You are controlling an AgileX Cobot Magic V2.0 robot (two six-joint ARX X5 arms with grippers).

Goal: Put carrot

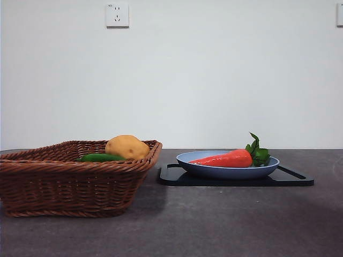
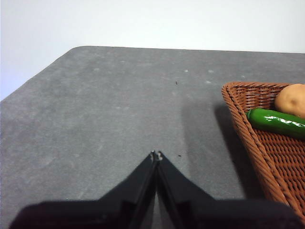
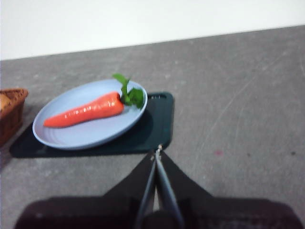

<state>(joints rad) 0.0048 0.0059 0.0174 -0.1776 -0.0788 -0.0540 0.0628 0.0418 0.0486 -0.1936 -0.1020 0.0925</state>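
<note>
Over on the left, the wicker basket (image 1: 75, 174) sits on the grey table (image 1: 225, 225), and inside it a yellow-brown potato (image 1: 127, 146) rests against a slim green pepper (image 1: 101, 157), both tucked toward the basket's right side. The left gripper (image 2: 156, 154) hovers above bare table just beside that basket, jaws pressed together tip to tip, holding nothing; it looks parked clear of the action. Moving right, a dark tray (image 1: 236, 179) lies flat near the basket, and a blue plate (image 1: 228, 170) sits on it. And there's the carrot (image 1: 228, 158), lying on its side in the plate, tip pointing toward the basket, green leaves toward the far right. The right gripper (image 3: 157, 151) hangs off the tray's edge, apart from the plate, jaws closed and empty. Carrot on the plate, both arms clear: I'd judge the placing done.
</note>
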